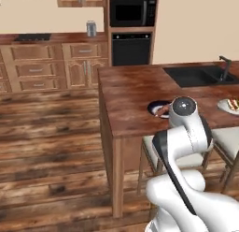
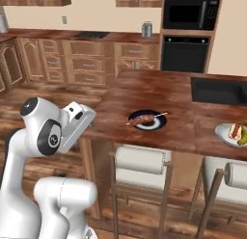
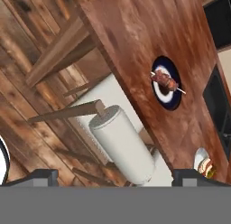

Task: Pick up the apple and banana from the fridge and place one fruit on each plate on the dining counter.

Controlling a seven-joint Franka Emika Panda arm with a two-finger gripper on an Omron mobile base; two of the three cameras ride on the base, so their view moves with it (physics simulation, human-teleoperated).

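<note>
Right up close, the white stool [image 3: 122, 144] sits tucked under the dining counter [image 2: 159, 96], whose glossy reddish-brown top carries a navy plate [image 2: 147, 120] holding a skewer of meat [image 2: 144, 119]. Gripper [image 3: 115, 175] fingers stand wide apart, holding nothing, beside the counter's edge.

No text, label, brand or number can be read in any view — the microwave [image 2: 189, 13] and oven [image 2: 185, 54] fronts are rendered plain black. The can [image 2: 146, 29] on the wall counter [image 2: 72, 35] is shown too small for any marking to be made out.
</note>
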